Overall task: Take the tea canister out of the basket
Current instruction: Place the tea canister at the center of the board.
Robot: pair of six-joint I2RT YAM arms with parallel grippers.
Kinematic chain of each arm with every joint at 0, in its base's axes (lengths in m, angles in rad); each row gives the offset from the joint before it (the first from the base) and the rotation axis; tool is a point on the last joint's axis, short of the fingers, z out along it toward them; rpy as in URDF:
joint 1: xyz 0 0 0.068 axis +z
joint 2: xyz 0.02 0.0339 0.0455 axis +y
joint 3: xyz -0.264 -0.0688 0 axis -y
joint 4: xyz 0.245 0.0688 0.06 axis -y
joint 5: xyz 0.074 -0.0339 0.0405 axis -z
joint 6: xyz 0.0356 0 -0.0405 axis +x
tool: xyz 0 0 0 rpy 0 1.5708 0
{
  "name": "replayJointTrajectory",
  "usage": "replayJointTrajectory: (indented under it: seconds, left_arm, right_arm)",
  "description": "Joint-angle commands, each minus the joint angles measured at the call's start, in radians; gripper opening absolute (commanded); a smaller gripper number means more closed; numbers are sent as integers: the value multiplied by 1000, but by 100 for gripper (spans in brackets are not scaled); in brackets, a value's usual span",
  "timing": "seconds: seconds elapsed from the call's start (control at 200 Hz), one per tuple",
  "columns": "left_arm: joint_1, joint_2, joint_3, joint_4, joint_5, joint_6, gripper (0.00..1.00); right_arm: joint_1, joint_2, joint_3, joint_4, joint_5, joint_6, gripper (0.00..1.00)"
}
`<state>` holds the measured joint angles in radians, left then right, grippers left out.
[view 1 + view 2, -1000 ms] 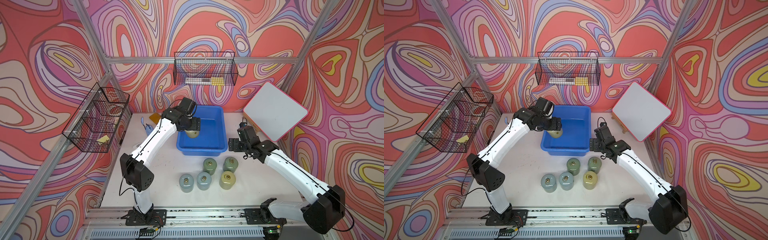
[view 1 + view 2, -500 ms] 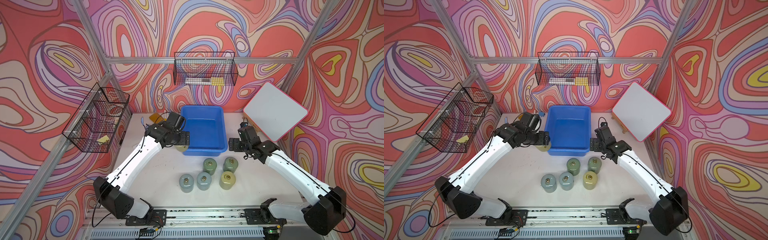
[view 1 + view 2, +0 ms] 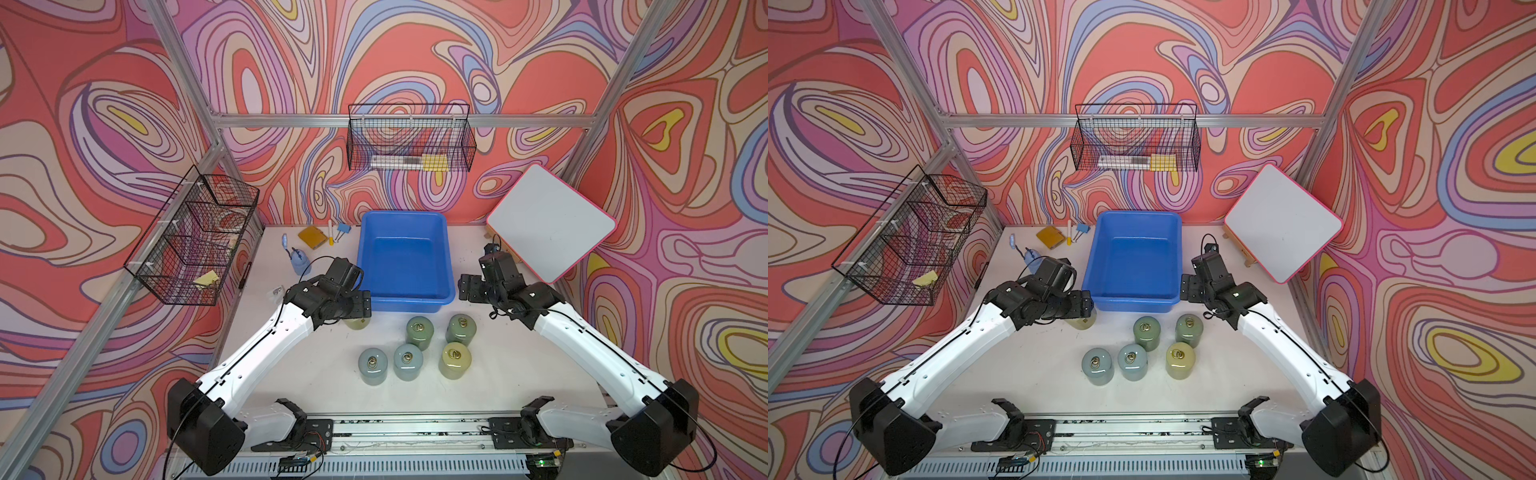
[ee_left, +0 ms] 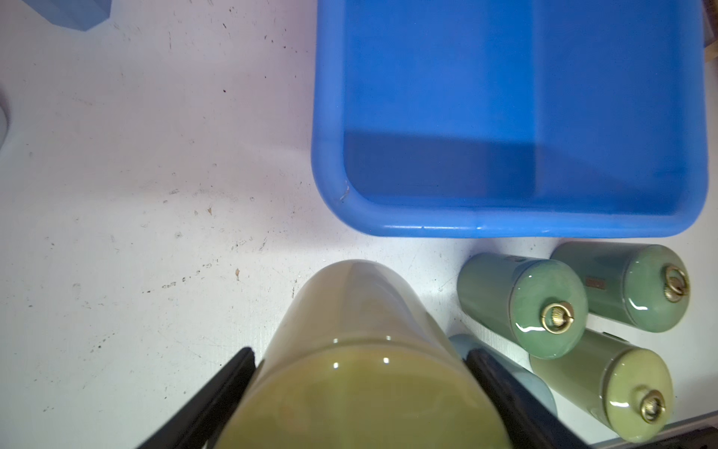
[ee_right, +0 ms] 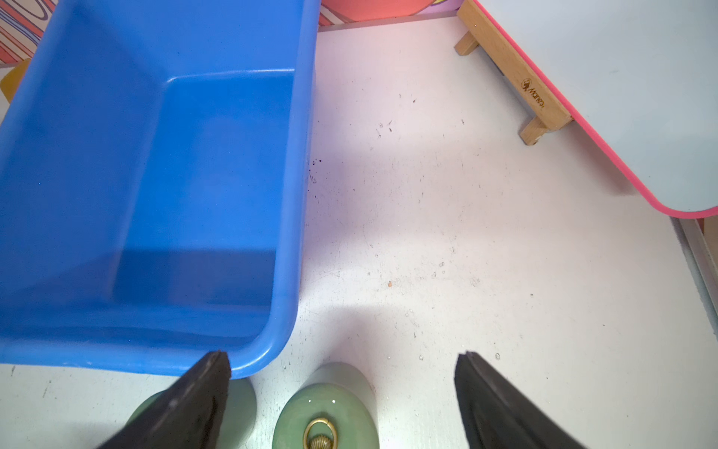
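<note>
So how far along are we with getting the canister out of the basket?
Done: the basket is empty and five canisters stand in front of it. In hand: the left gripper holds a sixth canister just outside its front corner. Remaining, likely: set it down, let go.

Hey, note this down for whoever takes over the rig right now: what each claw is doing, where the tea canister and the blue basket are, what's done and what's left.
Left claw: shut on the olive tea canister, upright, just outside the basket at its front corner on that arm's side.
Right claw: open, empty, near the opposite front corner.
Basket: nothing inside. Five other canisters stand on the table in front.
Done: canister is out.
Left: set it down, release, retract; can't tell whether it touches the table.
</note>
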<state>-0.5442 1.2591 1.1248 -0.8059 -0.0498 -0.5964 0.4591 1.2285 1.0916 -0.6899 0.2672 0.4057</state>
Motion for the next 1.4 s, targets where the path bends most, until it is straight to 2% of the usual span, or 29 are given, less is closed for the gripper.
replayJointTrajectory:
  seconds: [0.0, 0.28, 1.021, 1.392]
  left_arm:
    - [-14, -18, -15, 134, -14, -28, 20]
    - [-39, 30, -97, 230, -25, -58, 19]
    - [-184, 238, -63, 270, -109, -97, 19]
    - [-223, 309, -48, 284, -128, -112, 19]
  right_arm:
    - [-3, -20, -15, 9, -4, 17, 93]
    - [-4, -21, -13, 9, -2, 21, 93]
    - [-4, -17, -13, 14, 0, 21, 93]
    - [-5, -21, -18, 15, 0, 21, 93]
